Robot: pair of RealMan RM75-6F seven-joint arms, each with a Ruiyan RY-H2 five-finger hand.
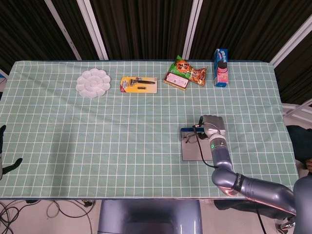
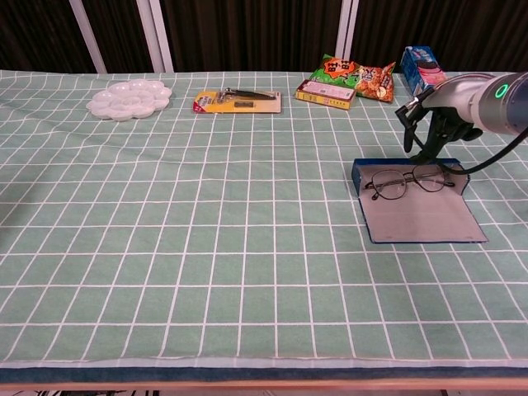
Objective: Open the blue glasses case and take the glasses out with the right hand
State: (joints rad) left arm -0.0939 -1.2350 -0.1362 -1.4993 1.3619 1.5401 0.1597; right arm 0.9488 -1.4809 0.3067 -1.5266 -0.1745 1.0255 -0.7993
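At the far left edge of the head view, the left hand (image 1: 4, 163) hovers well above the table's edge. Only dark fingers show, so I cannot tell if it is spread or curled. It holds nothing that I can see.

The table has a green cloth with white squares. Along the far side, a white paint tray (image 2: 129, 99) shaped like a flower comes first. Next to it lies a yellow card with a tool on it (image 2: 237, 101). Further right are a red box (image 2: 325, 93) and a green snack bag (image 2: 358, 76), touching each other. At the far right end stands a blue carton (image 2: 418, 70), upright.

Nearer the front, on the right side, the blue glasses case (image 2: 421, 216) lies open and flat on the cloth. Its grey inside faces up. The glasses (image 2: 408, 181) lie in it, at the far end, close to the blue back wall.

The right hand (image 2: 444, 124) hangs just above the far right end of the case. Its dark fingers point down toward the glasses. It holds nothing, and I cannot tell if a fingertip touches the frame. The grey arm (image 1: 222, 161) shows a small green light.
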